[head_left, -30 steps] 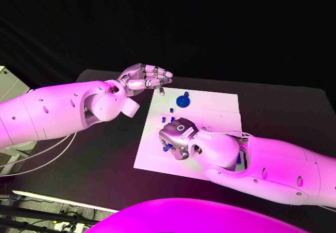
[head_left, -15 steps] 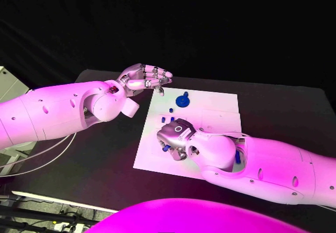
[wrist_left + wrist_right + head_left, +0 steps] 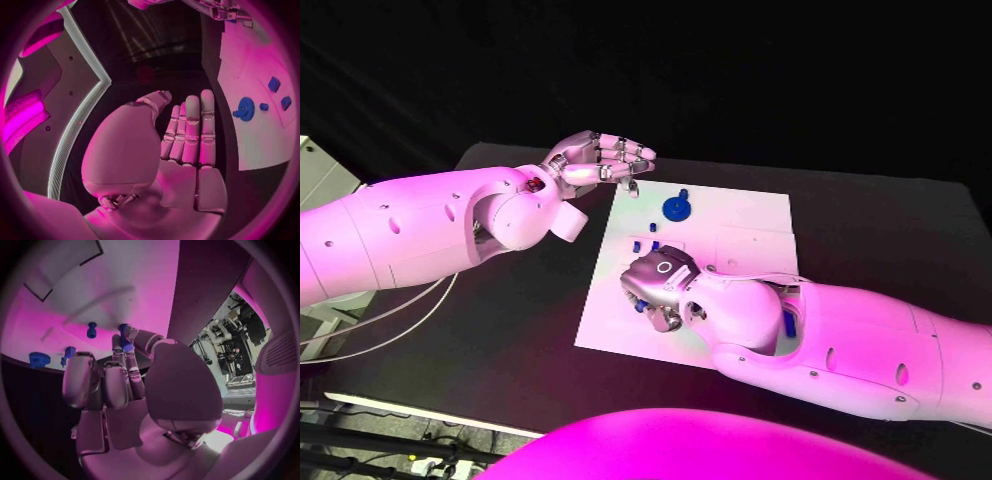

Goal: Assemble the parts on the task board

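Risk of dropping: right hand [image 3: 664,285], low over the board [image 3: 747,215] middle, pinches a small blue part [image 3: 127,346] at fingertips only. Could slip or go in tilted. Left hand [image 3: 600,158] holds nothing, fingers loosely curled, off the board corner.

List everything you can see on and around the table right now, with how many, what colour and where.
Table: one, black, under everything.
Task board: one, white, middle of the table.
Round part: one, blue, near the board's far edge.
Small parts: a few, blue, on the board just beyond the right hand; exact count unclear.
Part in fingers: one, blue, at the right hand's fingertips over the board.
Cables: pale, hanging off the table's left side.
Left hand: silver, fingers together, holding nothing, by the board's far left corner.
Right hand: silver, over the board's near left part, pinching the small part.
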Motion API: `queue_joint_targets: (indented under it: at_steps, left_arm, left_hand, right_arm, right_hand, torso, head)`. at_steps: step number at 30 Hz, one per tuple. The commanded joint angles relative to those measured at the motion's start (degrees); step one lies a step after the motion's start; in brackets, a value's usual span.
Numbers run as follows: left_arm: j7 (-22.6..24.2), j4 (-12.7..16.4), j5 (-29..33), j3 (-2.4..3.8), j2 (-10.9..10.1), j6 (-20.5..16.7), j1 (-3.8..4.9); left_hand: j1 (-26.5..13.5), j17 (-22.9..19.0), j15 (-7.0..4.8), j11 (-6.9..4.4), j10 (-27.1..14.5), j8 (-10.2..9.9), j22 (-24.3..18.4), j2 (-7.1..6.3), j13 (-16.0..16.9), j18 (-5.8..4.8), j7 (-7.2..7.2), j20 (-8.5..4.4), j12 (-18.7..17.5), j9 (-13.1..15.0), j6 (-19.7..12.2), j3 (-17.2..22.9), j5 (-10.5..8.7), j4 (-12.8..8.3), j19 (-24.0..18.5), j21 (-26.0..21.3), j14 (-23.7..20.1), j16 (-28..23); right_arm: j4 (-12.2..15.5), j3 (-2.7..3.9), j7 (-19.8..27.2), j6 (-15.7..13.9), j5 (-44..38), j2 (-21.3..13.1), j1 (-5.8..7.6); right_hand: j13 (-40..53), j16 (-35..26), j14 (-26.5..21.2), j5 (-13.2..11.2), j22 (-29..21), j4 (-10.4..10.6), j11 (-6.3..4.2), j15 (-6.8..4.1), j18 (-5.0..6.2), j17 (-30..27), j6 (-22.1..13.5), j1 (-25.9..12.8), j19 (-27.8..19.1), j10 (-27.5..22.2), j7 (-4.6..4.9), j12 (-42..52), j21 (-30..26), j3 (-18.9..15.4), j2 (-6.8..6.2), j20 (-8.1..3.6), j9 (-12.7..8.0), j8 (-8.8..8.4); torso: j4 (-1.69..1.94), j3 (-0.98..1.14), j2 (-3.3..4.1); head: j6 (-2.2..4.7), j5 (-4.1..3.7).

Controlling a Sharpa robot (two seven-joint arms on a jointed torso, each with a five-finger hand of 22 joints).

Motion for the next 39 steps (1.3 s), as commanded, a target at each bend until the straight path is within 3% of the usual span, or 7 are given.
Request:
queue_joint_targets:
  at_steps: [1, 8, 20, 24, 27, 34, 39]
  left_arm:
    - [0.28, 0.18, 0.35, 0.03, 0.06, 0.73, 0.03]
    - [0.13, 0.19, 0.35, 0.03, 0.01, 0.92, 0.03]
    - [0.03, 0.16, 0.35, 0.03, -0.06, 1.06, 0.03]
    - [0.04, 0.13, 0.35, 0.03, -0.11, 1.07, 0.03]
    - [0.06, 0.13, 0.35, 0.03, -0.15, 1.1, 0.03]
    - [0.32, 0.17, 0.4, 0.0, -0.36, 1.01, 0.02]
    - [0.55, 0.22, 0.44, -0.06, -0.78, 0.71, 0.0]
  left_hand:
    - [-0.11, -0.05, 0.29, 0.14, 0.33, 0.16, -0.06, 0.49, -0.05, 0.83, -0.03, 0.09, -0.2, 0.04, 0.26, -0.13, -0.36, -0.33, 0.35, -0.36, 0.1, -0.38]
    - [-0.11, -0.05, 0.29, 0.14, 0.33, 0.16, -0.06, 0.49, -0.05, 0.83, -0.03, 0.09, -0.2, 0.04, 0.26, -0.13, -0.36, -0.33, 0.35, -0.36, 0.1, -0.38]
    - [-0.11, -0.05, 0.29, 0.14, 0.33, 0.16, -0.06, 0.49, -0.05, 0.83, -0.03, 0.09, -0.2, 0.04, 0.26, -0.13, -0.36, -0.33, 0.35, -0.36, 0.1, -0.38]
    - [-0.11, -0.05, 0.29, 0.14, 0.33, 0.16, -0.06, 0.49, -0.05, 0.83, -0.03, 0.09, -0.2, 0.04, 0.26, -0.13, -0.36, -0.33, 0.35, -0.36, 0.1, -0.38]
    - [-0.11, -0.05, 0.29, 0.14, 0.33, 0.16, -0.06, 0.49, -0.05, 0.83, -0.03, 0.09, -0.2, 0.04, 0.26, -0.13, -0.36, -0.33, 0.35, -0.36, 0.1, -0.38]
    - [-0.11, -0.05, 0.31, 0.17, 0.36, 0.13, -0.07, 0.52, -0.13, 0.82, 0.0, 0.1, -0.24, 0.03, 0.22, -0.17, -0.35, -0.35, 0.34, -0.4, 0.09, -0.43]
    - [-0.11, -0.05, 0.31, 0.17, 0.36, 0.13, -0.07, 0.52, -0.13, 0.82, 0.0, 0.1, -0.24, 0.03, 0.22, -0.17, -0.35, -0.35, 0.34, -0.4, 0.09, -0.43]
  right_arm:
    - [-0.25, -0.27, 0.84, -1.54, 0.62, -0.02, -0.28]
    - [-0.46, -0.31, 1.81, -5.71, 1.61, -0.46, -0.29]
    - [0.32, -0.3, 2.81, -10.01, 2.68, -2.56, -0.4]
    - [1.72, -0.09, 3.42, -13.41, 3.67, -4.91, -0.44]
    - [3.19, 0.6, 4.79, -16.8, 6.07, -7.75, -0.41]
    - [6.16, 2.35, 9.79, -24.58, 22.27, -17.08, 0.96]
    - [7.13, 2.79, 10.79, -26.39, 37.76, -25.59, 2.71]
  right_hand:
    - [4.03, -1.06, 1.24, 0.24, 4.91, 0.8, -1.25, 0.78, -0.54, -1.75, -3.46, -2.51, 1.15, -1.94, 0.53, -2.34, -2.71, -0.89, -1.26, -0.03, -0.8, -2.1]
    - [0.96, -9.22, -3.91, 0.24, -2.83, 2.56, 1.64, 3.08, 2.1, -14.35, -10.2, -3.01, -3.34, -12.04, -1.54, -6.66, -20.67, -5.19, -3.29, 2.43, -2.12, -6.07]
    - [-0.66, -10.24, -4.24, 0.3, -4.66, 4.05, 1.94, 3.33, 2.46, -16.2, -11.04, -0.52, -3.14, -14.11, -1.18, -5.29, -23.46, -10.45, -2.39, 2.77, -2.68, -6.84]
    - [-2.05, -10.72, -4.52, 0.47, -5.93, 6.84, 2.33, 3.56, 2.64, -17.23, -12.03, 1.89, -3.05, -16.37, -1.59, -4.27, -25.55, -15.8, -2.07, 2.99, -3.24, -7.46]
    - [-3.73, -10.71, -4.39, 0.62, -6.89, 14.03, 2.65, 3.83, 2.7, -17.81, -12.97, 6.69, -2.45, -19.05, -2.0, -2.43, -26.75, -21.14, -2.63, 3.23, -4.04, -7.48]
    - [-3.57, -9.7, -2.76, 0.3, -5.73, 17.59, 0.68, 2.37, 2.31, -16.36, -9.37, 7.3, -0.89, -11.96, 1.73, 3.09, -23.68, -20.36, -2.24, 1.96, -4.08, -5.71]
    - [0.3, -4.83, 0.53, 0.23, 0.29, 17.67, -1.59, 0.41, 0.4, -8.0, -4.22, 0.8, 2.08, 0.62, 0.81, 9.16, -10.98, -27.12, -1.27, 0.37, -3.6, -2.73]
  torso:
    - [-0.01, 0.02, -0.03]
    - [-0.03, 0.07, -0.04]
    - [-0.02, 0.11, 0.01]
    - [-0.08, 0.11, -0.04]
    - [-0.12, 0.09, -0.1]
    - [-0.41, 0.06, -0.26]
    - [-1.16, 0.04, -0.68]
  head:
    - [0.01, 0.05]
    - [0.01, 0.04]
    - [0.01, -0.17]
    - [0.01, -0.31]
    - [0.01, -0.55]
    - [0.7, -2.28]
    - [1.39, -4.82]
